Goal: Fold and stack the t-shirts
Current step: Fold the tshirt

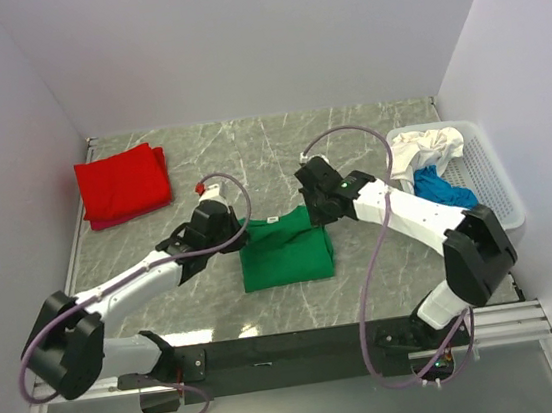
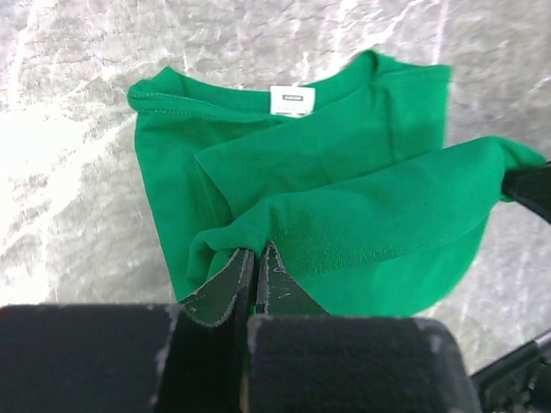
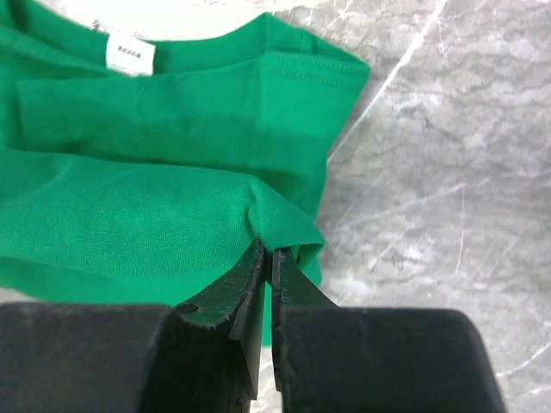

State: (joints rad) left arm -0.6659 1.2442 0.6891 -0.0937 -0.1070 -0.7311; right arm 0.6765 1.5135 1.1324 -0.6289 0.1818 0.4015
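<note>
Soft bright green cloth t-shirt (image 1: 284, 256) — collar, white label (image 2: 293, 100) toward far wall. Lifted fold clamped tight by left gripper (image 2: 256, 258) and right gripper (image 3: 267, 258).

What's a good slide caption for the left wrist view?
Left gripper shut on a fold of the green t-shirt, white neck label showing, grey marbled table beneath.

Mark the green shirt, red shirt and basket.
green shirt (image 1: 287, 255), top external view, middle of cloth
red shirt (image 1: 122, 185), top external view, middle of fold
basket (image 1: 491, 175), top external view, right lattice wall
</note>
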